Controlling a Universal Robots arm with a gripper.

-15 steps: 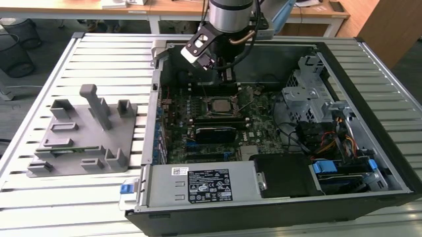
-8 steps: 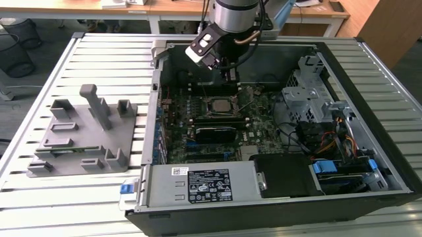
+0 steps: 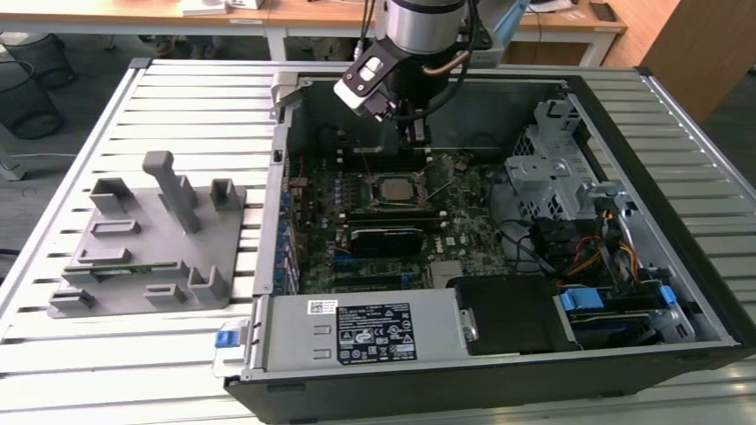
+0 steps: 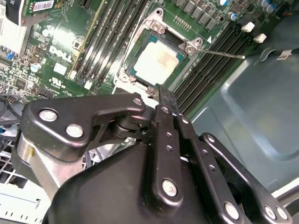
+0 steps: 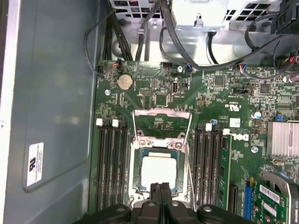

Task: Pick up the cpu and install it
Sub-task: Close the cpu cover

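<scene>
CPU (image 3: 394,188) sits flat in its socket, silver top up, in the middle of the motherboard (image 3: 354,257) inside the open computer case (image 3: 697,266).

From the near edge of the exterior view, the power supply (image 3: 354,329) comes first, then the board and the seated chip. Beyond it, the gripper (image 3: 416,142) hangs under the arm before the case's far wall.

The gripper's fingers are pressed together with nothing between them. In both wrist views their tips (image 5: 161,187) (image 4: 166,97) hover just off one edge of the CPU (image 5: 159,170) (image 4: 156,63), apart from it.

The chip is square, its edges parallel to the memory slots (image 5: 112,163) on either side. The socket's load plate (image 5: 161,122) is swung open, and the lever (image 4: 224,52) is released.

A grey fixture (image 3: 154,239) lies well apart on the table at the exterior view's left.
</scene>
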